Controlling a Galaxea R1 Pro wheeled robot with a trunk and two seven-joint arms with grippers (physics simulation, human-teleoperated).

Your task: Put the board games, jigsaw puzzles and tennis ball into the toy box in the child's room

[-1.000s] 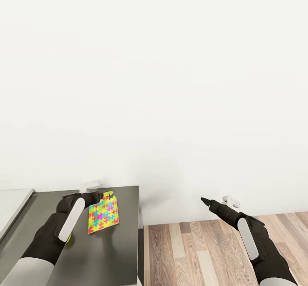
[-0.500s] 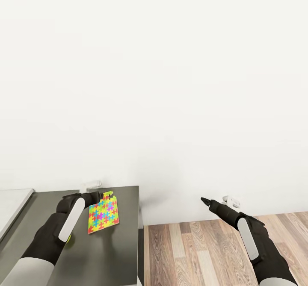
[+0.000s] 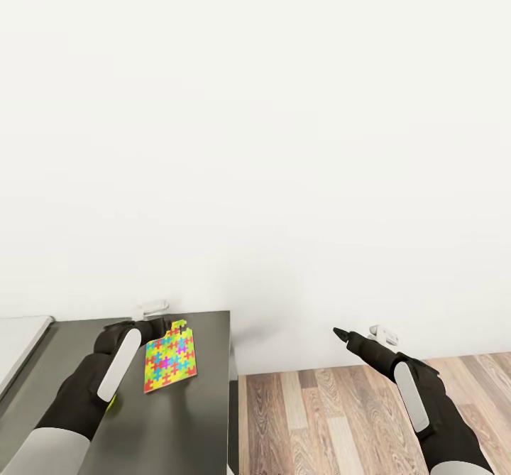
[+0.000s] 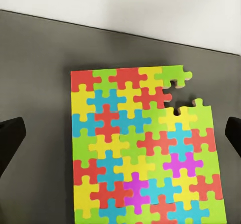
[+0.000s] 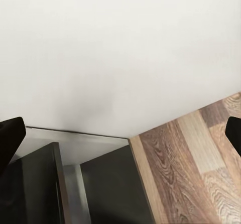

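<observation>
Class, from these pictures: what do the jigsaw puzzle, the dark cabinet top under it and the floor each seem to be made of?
Jigsaw puzzle: probably card or thin board, matte printed colours, brownish cut edge at the notch. Cabinet top: smooth dark-grey surface with a soft sheen, maybe laminate or metal. Floor: wood planks or wood-look laminate, grain visible.

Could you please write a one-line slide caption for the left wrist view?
Left end effector, fingers apart, poised over a jigsaw puzzle lying flat on the dark-grey cabinet top.

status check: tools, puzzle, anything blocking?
Left tool open, fingers either side of the jigsaw puzzle, no grip. Puzzle flat on dark-grey cabinet top. Right tool open, empty, over wood floor. Nothing blocking.
</observation>
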